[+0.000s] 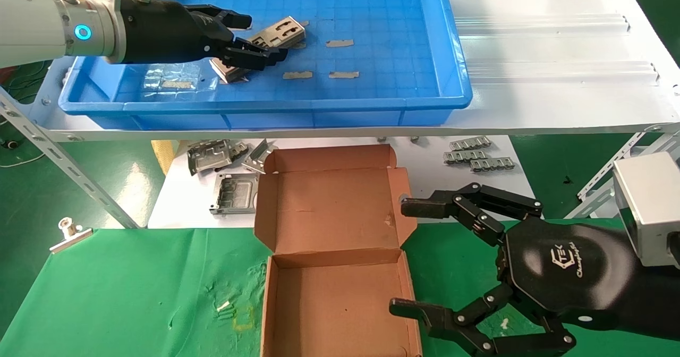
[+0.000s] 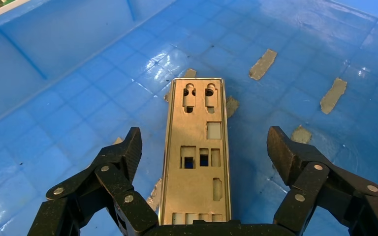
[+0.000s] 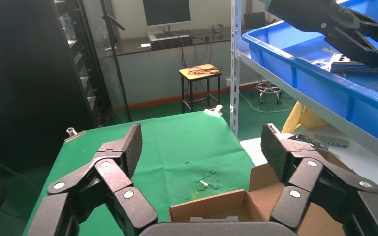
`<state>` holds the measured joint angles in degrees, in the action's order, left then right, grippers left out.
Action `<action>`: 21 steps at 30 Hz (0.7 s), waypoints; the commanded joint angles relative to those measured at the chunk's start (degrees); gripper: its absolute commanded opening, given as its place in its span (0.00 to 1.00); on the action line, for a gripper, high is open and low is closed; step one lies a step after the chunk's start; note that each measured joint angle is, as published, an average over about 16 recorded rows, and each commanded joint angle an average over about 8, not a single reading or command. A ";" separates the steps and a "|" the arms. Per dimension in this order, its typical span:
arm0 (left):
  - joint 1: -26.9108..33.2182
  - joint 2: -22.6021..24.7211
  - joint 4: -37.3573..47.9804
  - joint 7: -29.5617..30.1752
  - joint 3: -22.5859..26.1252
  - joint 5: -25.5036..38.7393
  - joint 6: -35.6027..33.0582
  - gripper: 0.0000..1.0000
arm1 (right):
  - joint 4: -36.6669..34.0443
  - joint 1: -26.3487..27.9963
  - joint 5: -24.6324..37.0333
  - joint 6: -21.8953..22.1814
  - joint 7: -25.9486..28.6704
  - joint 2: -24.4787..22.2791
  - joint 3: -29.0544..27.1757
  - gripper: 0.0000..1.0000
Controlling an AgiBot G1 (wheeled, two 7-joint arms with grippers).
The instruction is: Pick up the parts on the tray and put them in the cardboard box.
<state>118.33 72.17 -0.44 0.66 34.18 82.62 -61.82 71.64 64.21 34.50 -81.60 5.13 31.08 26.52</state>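
Left tool reaching into the blue tray on the upper shelf, fingers spread wide, one on either side of a long grey metal plate. Plate punched with round and rectangular cutouts, lying lengthwise between the fingers and touched by neither in the left wrist view. In the head view, the same plate sticking out past the fingertips, angled across the tray floor; cannot tell whether flat on the floor or lifted. The plate's other end partly hidden beneath the tool. Strips of tape stuck on the grid floor near the plate, plus a patch of clear film closer to the tray's left end.

Right tool low on the right, just beside the right wall of the cardboard box, fingers spread and holding nothing. Box lying open on the green cloth of the bench, lid folded back, brown floor bare where it shows.

Behind the box, on a white board under the shelf: squarish stamped metal frames to the left, small ridged metal strips to the right. A binder clip at the cloth's left edge.
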 commanded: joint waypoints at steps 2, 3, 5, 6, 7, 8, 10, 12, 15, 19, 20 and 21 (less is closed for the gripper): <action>0.05 0.13 0.20 0.17 -0.02 -0.03 0.06 0.00 | 0.00 0.00 0.00 0.00 0.00 0.00 0.00 1.00; 0.05 0.16 0.25 0.24 -0.03 -0.04 0.08 0.00 | 0.00 0.00 0.00 0.00 0.00 0.00 0.00 1.00; 0.06 0.22 0.35 0.38 -0.03 -0.05 0.12 0.00 | 0.00 0.00 0.00 0.00 0.00 0.00 0.00 1.00; 0.07 0.25 0.39 0.45 -0.04 -0.05 0.13 0.00 | 0.00 0.00 0.00 0.00 0.00 0.00 0.00 1.00; 0.08 0.27 0.43 0.51 -0.04 -0.06 0.13 0.00 | 0.00 0.00 0.00 0.00 0.00 0.00 0.00 1.00; 0.09 0.28 0.45 0.57 -0.05 -0.07 0.13 0.00 | 0.00 0.00 0.00 0.00 0.00 0.00 0.00 1.00; 0.12 0.32 0.48 0.67 -0.05 -0.07 0.10 0.00 | 0.00 0.00 0.00 0.00 0.00 0.00 0.00 1.00; 0.16 0.35 0.49 0.74 -0.04 -0.06 0.06 0.00 | 0.00 0.00 0.00 0.00 0.00 0.00 0.00 1.00; 0.22 0.41 0.48 0.80 0.00 0.00 -0.01 0.00 | 0.00 0.00 0.00 0.00 0.00 0.00 0.00 1.00; 0.29 0.45 0.46 0.83 0.11 0.14 -0.02 0.00 | 0.00 0.00 0.00 0.00 0.00 0.00 0.00 1.00; 0.31 0.46 0.46 0.83 0.13 0.18 -0.01 0.00 | 0.00 0.00 0.00 0.00 0.00 0.00 0.00 1.00; 0.33 0.46 0.46 0.84 0.16 0.22 0.01 0.00 | 0.00 0.00 0.00 0.00 0.00 0.00 0.00 1.00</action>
<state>118.66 72.58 0.02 1.50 34.31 82.80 -61.84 71.64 64.21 34.50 -81.60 5.13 31.08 26.52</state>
